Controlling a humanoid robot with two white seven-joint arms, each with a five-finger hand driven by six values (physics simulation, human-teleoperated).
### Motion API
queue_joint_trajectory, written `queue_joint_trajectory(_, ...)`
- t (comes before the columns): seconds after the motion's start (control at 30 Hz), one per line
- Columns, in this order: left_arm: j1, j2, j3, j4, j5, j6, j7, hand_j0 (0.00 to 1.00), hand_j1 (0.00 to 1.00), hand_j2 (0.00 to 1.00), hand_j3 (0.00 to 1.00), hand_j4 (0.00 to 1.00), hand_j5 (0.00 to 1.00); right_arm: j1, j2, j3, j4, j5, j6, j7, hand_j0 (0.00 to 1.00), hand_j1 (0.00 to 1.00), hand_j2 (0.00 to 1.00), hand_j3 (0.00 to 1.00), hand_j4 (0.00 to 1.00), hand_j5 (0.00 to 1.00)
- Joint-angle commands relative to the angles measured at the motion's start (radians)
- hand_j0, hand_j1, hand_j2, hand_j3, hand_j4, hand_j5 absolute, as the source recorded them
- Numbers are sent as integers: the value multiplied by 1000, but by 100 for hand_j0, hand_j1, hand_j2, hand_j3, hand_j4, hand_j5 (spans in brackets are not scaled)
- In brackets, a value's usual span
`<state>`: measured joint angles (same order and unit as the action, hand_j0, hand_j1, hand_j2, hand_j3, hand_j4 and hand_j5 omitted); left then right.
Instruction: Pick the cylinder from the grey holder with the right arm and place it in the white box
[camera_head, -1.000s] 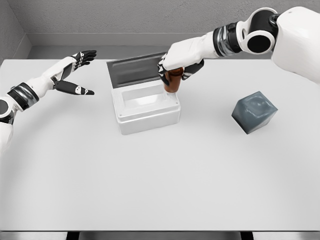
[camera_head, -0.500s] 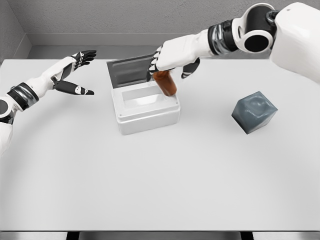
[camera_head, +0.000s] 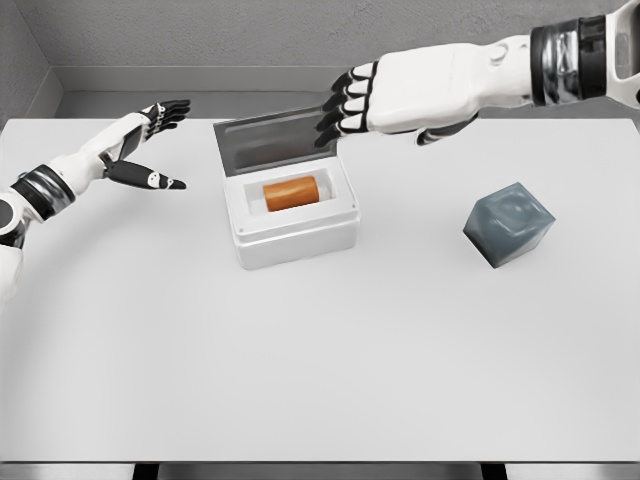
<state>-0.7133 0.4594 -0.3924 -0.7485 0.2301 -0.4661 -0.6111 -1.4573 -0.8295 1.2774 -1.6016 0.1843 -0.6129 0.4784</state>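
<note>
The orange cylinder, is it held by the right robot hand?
No, the orange cylinder lies inside the white box; the right robot hand is open above.

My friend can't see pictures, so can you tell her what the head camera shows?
An orange cylinder lies on its side inside an open white box on a white table. The right robot hand hovers above the box, fingers open and empty. A grey holder sits to the right, and the left robot hand rests open at the far left.
</note>
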Motion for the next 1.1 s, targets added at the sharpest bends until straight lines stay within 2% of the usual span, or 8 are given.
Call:
queue_joint_trajectory(0.0, 0, 13, -2, -22, 9, 1, 0, 100, 100, 100, 100, 100, 100, 0, -72, -15, -37, -23, 2, -3, 100, 100, 100, 100, 100, 100)
queue_joint_trajectory(0.13, 21, 54, -28, -101, 18, 1, 0, 100, 100, 100, 100, 100, 100, 2, -137, -13, -40, -28, 2, -43, 100, 100, 100, 100, 100, 100)
queue_joint_trajectory(0.3, 28, 85, -57, -134, 21, 1, 0, 100, 100, 100, 100, 100, 100, 37, -232, -13, -37, -65, 2, -46, 100, 100, 100, 100, 100, 100)
queue_joint_trajectory(0.4, 29, 100, -95, -163, 21, 0, 0, 100, 100, 100, 100, 100, 100, 55, -234, -13, -35, -68, 2, -47, 100, 100, 100, 100, 100, 100)
queue_joint_trajectory(0.5, 29, 117, -103, -190, 25, 0, 0, 100, 100, 100, 100, 100, 100, 72, -234, -12, -38, -69, 2, -75, 100, 100, 100, 100, 100, 100)
queue_joint_trajectory(0.53, 28, 119, -131, -193, 28, -2, 0, 100, 100, 100, 100, 100, 100, 72, -235, -12, -38, -69, 2, -77, 100, 100, 100, 100, 100, 100)
queue_joint_trajectory(0.7, 37, 143, -140, -264, 45, -2, 0, 100, 100, 100, 100, 100, 100, 98, -253, -13, -37, -69, 2, -78, 100, 100, 100, 100, 100, 100)
queue_joint_trajectory(1.07, 25, 130, -158, -258, 43, 0, 0, 100, 100, 100, 100, 100, 100, 120, -266, -23, -40, -69, 2, -90, 100, 100, 100, 100, 100, 100)
